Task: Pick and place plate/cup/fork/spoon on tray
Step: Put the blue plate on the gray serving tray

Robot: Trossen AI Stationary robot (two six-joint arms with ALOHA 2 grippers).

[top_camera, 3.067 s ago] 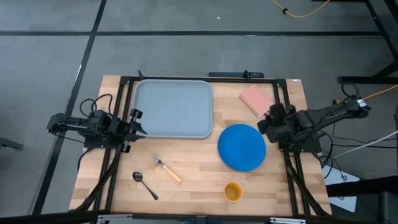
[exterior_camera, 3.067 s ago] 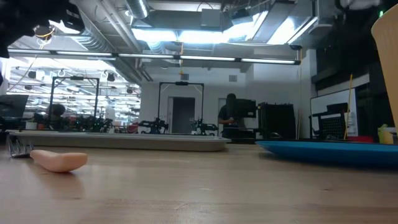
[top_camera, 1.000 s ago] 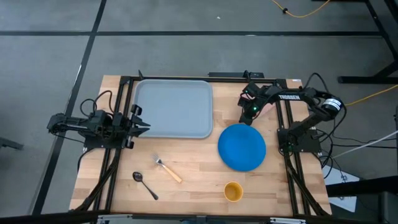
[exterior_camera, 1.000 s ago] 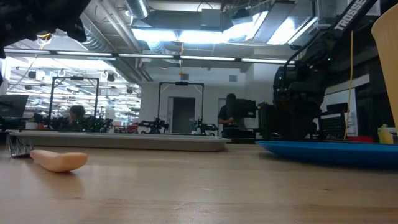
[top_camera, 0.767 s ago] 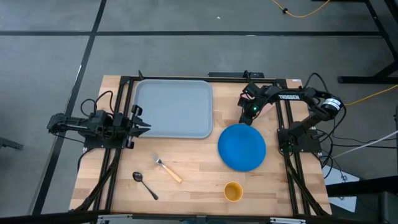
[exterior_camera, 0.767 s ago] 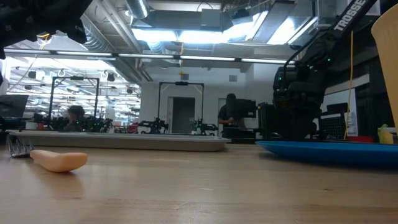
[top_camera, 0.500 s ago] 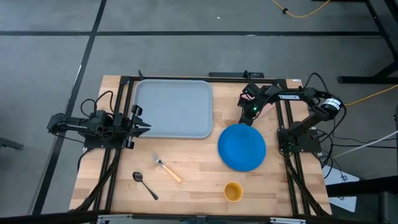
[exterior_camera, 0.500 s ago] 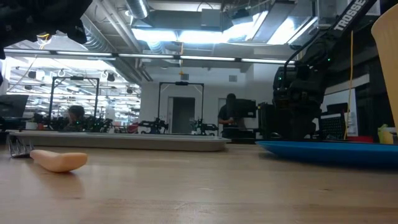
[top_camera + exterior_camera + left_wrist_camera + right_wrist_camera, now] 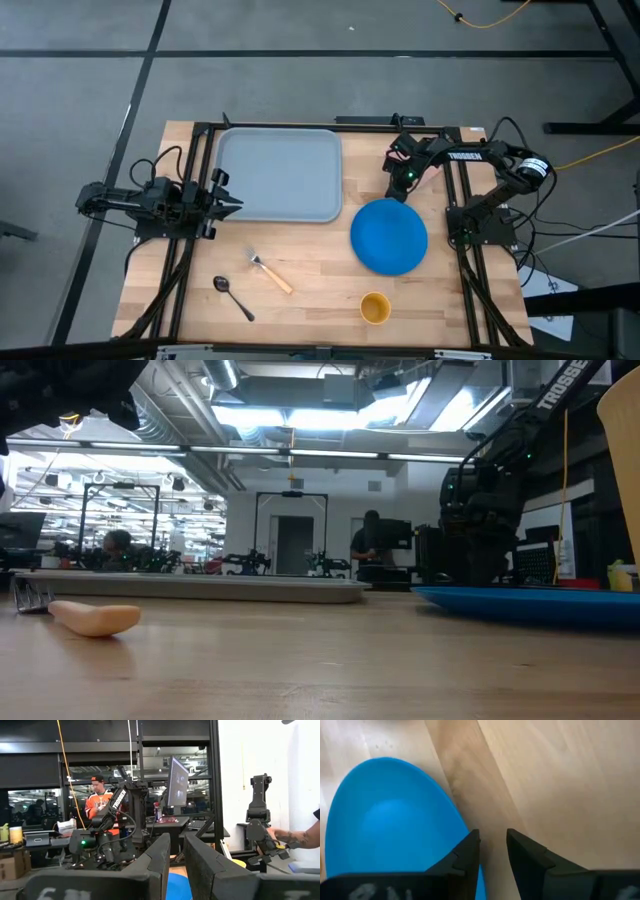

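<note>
**Right gripper poised above the plate's far edge**

High view: right gripper (image 9: 397, 178) just beyond blue plate (image 9: 389, 236); tray (image 9: 278, 174) bare, left gripper (image 9: 222, 204) parked at its left edge; fork (image 9: 270, 273), spoon (image 9: 232, 295) and cup (image 9: 375, 307) along the near side of the table (image 9: 320, 285).

Low view: plate (image 9: 530, 603) flat on the wood, fork handle (image 9: 95, 618) at left.

Left wrist view: fingers (image 9: 161, 857) narrowly parted, clasping nothing.

Right wrist view: fingers (image 9: 467, 855) slightly apart, empty, over plate rim (image 9: 390, 830).

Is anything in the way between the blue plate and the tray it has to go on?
No, only bare wood lies between the plate and the tray. The right claw hangs beside the plate's far edge, off that path.
</note>
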